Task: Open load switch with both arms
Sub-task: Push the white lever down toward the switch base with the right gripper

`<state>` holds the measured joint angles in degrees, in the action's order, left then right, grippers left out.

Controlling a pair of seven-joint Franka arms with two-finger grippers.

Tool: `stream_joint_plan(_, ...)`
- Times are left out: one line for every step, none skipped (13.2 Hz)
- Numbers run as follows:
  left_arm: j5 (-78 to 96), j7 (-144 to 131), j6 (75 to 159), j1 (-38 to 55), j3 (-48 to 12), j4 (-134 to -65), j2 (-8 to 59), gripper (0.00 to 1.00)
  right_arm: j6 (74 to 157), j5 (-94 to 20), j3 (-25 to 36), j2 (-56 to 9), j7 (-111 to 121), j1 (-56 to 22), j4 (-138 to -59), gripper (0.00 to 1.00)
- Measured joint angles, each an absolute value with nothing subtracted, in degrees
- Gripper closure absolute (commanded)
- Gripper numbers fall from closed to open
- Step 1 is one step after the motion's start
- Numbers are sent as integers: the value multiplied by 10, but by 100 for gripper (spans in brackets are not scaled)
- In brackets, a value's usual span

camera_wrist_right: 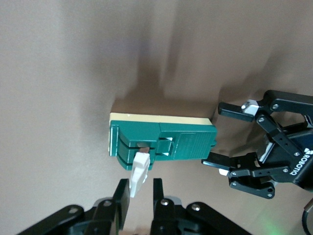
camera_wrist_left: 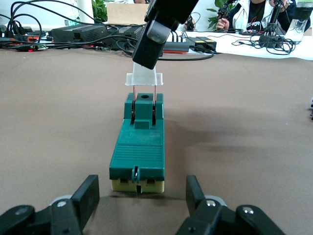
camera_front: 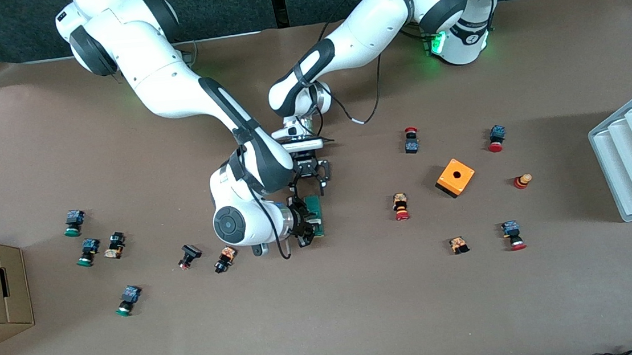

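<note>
only "robotiq" shows, on left end effector (camera_wrist_right: 242, 139).

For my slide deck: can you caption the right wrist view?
Right gripper has its part-open fingers around the white handle of the green load switch while the open left gripper brackets its other end.

arms (camera_front: 170, 81): white shells | grey joint bands | black cables | green base light

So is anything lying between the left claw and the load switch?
No. In the left wrist view only bare brown table separates the open left claw from the load switch's near end.
</note>
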<state>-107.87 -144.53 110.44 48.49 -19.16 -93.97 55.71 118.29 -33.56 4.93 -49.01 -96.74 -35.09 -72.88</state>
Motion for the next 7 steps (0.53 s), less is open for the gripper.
stream_joint_plan(-1079,-1445,1104,485,-191,-939,557,20,1183,-335,49,-488,-967,-351,-731,74)
stream_joint_plan(-1079,-1445,1104,485,-188,-939,557,20,1183,-335,49,-487,-967,-351,-734,74)
stream_joint_plan(-1079,-1445,1104,485,-185,-939,557,20,1183,-334,48,-485,-966,-351,-737,74)
stream_joint_plan(-1080,-1445,1104,485,-182,-939,557,21,1182,-330,46,-482,-966,-351,-740,74)
stream_joint_plan(-1084,-1445,1104,485,-179,-939,557,21,1181,-326,43,-479,-966,-351,-745,74)
stream_joint_plan(-1090,-1445,1104,485,-177,-938,558,21,1180,-319,40,-478,-966,-351,-750,74)
stream_joint_plan(-1092,-1445,1104,485,-176,-938,559,21,1180,-315,39,-478,-966,-352,-754,74)
